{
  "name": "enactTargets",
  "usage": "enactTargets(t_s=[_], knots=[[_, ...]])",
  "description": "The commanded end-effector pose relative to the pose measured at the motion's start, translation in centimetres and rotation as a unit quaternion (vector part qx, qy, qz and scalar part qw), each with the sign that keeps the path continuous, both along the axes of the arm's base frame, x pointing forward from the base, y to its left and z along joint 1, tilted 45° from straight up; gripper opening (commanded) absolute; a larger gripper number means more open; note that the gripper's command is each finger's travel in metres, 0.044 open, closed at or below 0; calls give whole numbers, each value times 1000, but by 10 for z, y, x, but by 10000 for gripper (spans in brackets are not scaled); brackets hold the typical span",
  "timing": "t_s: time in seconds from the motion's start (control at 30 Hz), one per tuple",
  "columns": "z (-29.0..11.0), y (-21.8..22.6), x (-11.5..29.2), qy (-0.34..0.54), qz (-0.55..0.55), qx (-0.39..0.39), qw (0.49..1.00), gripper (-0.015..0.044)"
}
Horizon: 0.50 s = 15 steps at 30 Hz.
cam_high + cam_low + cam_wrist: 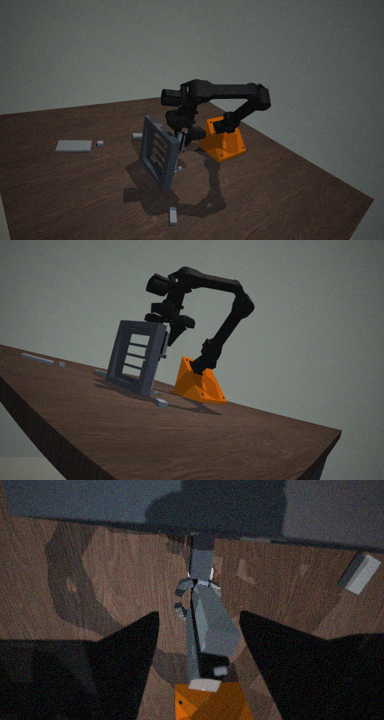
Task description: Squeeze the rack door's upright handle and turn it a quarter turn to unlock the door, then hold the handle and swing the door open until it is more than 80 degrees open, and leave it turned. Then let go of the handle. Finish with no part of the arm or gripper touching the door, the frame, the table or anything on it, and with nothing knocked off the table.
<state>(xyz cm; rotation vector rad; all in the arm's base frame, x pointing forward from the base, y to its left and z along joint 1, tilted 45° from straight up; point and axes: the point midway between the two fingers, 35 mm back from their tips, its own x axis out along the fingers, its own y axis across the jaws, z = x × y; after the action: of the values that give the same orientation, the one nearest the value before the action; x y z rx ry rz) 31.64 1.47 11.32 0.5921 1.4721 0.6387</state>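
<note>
The dark blue-grey rack frame (171,166) (148,367) stands upright on the table; its edge (90,502) crosses the top of the wrist view. The barred door (135,355) appears in line with the frame, though its exact angle is hard to tell. The grey upright handle (215,625) is on the side facing the arm's base, seen from above. My gripper (182,146) (169,344) (200,617) points down beside the rack, open, with one finger on each side of the handle and gaps on both sides. The gripper body partly hides the handle in the top and exterior views.
A pale slab (73,145) (36,358) and a small cube (99,143) (61,364) lie beyond the rack. One block (137,136) (99,372) lies behind it, another block (173,216) (161,402) (364,575) near its front. The orange base (229,145) (215,705) is close.
</note>
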Motion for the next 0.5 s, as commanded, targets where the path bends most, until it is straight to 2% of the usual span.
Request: enactTargets(t_s=[0.0, 0.23, 0.47], knots=[[-2, 0, -1, 87, -84, -3, 993, 283], [-2, 0, -1, 207, -204, -3, 957, 283], [-2, 0, -1, 321, -317, -4, 892, 283]])
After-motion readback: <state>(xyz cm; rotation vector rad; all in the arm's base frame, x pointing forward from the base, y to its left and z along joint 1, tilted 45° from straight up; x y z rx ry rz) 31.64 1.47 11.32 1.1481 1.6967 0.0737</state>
